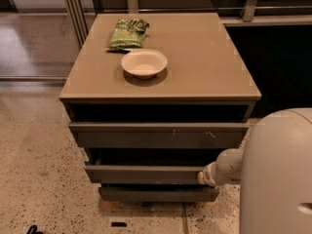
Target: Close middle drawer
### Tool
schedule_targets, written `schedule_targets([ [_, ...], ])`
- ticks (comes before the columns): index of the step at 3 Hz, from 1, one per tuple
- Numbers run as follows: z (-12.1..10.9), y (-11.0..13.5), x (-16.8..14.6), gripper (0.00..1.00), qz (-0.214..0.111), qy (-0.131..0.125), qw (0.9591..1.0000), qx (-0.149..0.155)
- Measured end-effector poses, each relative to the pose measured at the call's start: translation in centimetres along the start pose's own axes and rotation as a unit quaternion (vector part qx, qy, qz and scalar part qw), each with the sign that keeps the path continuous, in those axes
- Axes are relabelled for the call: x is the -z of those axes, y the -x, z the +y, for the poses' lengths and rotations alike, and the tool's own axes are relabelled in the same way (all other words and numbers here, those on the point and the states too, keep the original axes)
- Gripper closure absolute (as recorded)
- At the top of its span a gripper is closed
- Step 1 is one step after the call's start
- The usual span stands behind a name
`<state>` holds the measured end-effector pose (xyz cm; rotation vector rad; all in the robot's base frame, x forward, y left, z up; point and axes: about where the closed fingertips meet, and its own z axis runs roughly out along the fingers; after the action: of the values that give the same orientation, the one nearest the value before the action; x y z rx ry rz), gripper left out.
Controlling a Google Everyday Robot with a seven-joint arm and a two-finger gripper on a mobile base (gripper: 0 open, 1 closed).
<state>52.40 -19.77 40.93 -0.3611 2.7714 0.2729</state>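
The middle drawer (144,173) has a plain grey-brown front and stands out only a little from the cabinet, with a dark gap above it. My gripper (202,176) is at the end of the pale arm that reaches in from the right. It sits against the right end of the middle drawer's front. The drawer's inside is hidden in shadow.
The upper drawer (158,135), with pale scratches on its front, stands out slightly. The narrower lowest drawer front (158,194) is below. A white bowl (144,63) and a green bag (128,33) lie on the cabinet top (209,57). My white body (278,174) fills the lower right.
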Motion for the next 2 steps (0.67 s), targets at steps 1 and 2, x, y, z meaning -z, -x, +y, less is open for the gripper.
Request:
schedule_targets([
  [1,-0.7,1.5,-0.1,1.0,-0.013,-0.004,0.9999,-0.001],
  [2,-0.7,2.5,-0.4,1.0,-0.02,0.001,0.9998,0.003],
])
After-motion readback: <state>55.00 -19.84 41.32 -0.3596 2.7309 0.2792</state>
